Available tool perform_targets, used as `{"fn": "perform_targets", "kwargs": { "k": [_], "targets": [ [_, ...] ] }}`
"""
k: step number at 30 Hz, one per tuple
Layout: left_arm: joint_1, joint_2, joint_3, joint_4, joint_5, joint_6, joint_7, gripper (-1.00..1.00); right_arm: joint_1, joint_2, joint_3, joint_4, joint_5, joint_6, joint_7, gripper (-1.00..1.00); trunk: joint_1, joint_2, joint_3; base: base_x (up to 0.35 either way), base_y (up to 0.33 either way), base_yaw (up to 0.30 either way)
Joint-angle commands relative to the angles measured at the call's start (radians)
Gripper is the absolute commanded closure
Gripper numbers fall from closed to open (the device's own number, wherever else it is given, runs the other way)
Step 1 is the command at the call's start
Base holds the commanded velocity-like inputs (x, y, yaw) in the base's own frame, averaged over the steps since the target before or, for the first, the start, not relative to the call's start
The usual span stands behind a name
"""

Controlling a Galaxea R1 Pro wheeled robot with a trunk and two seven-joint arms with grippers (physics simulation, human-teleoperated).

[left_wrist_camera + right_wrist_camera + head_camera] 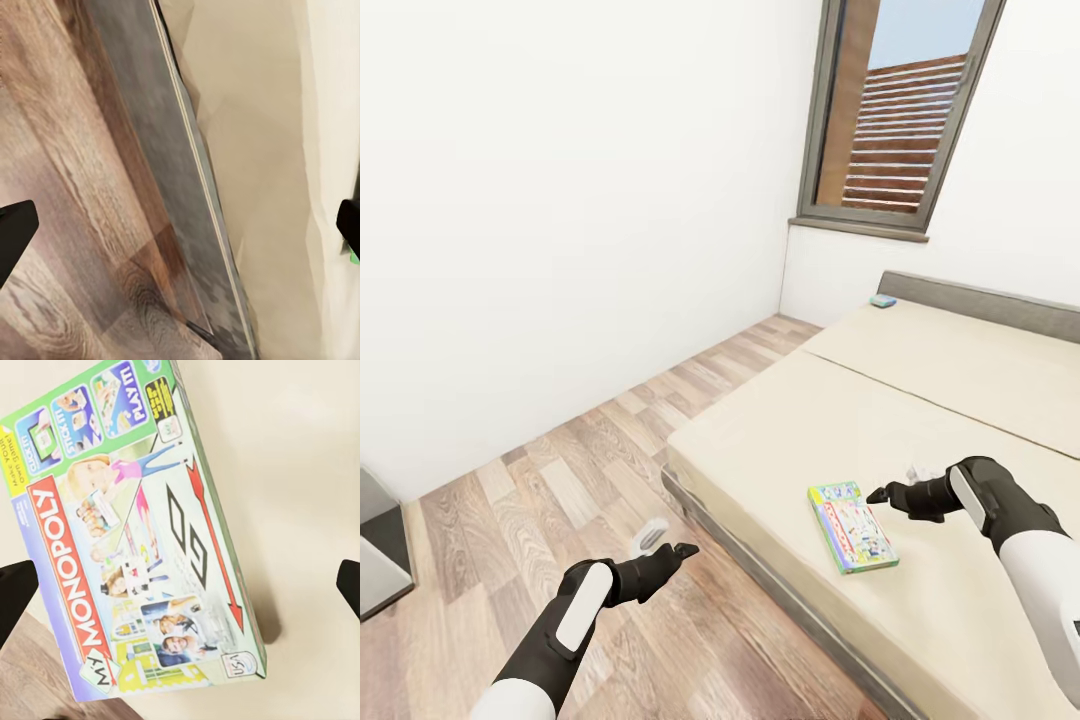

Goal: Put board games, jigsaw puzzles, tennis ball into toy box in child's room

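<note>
A board game [852, 526] lies flat on the bed [960, 420] near its front edge, within reach for a pick. The right claw [882, 494] hovers just beside it, spread open and empty. The left claw [682, 551], also open, hangs over the floor [510, 500] beside the bed, out of the way.

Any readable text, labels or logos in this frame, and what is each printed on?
"MY MONOPOLY": down the red strip on the board game cover, lying on the bed.
"PLAY IT!", "STICK IT!": green top band of the same cover.
Remaining small print and corner logos: too blurred.
Small box by the headboard: unreadable.
</note>
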Motion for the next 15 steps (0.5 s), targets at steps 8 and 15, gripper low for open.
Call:
{"fn": "perform_targets", "kwargs": {
  "k": [8,15],
  "targets": [
    [0.000,-0.001,0.000,0.000,-0.001,0.006,-0.002,-1.00,-0.002,0.000,-0.002,-0.003,-0.008,0.003,-0.002,-1.00,0.000,0.000,-0.014,0.000,0.000,0.000],
    [0.004,0.001,-0.002,0.000,-0.002,0.008,-0.003,-1.00,-0.011,-0.002,-0.002,-0.008,-0.009,-0.003,-0.001,-1.00,0.000,0.000,-0.025,0.000,0.000,0.000]
  ]
}}
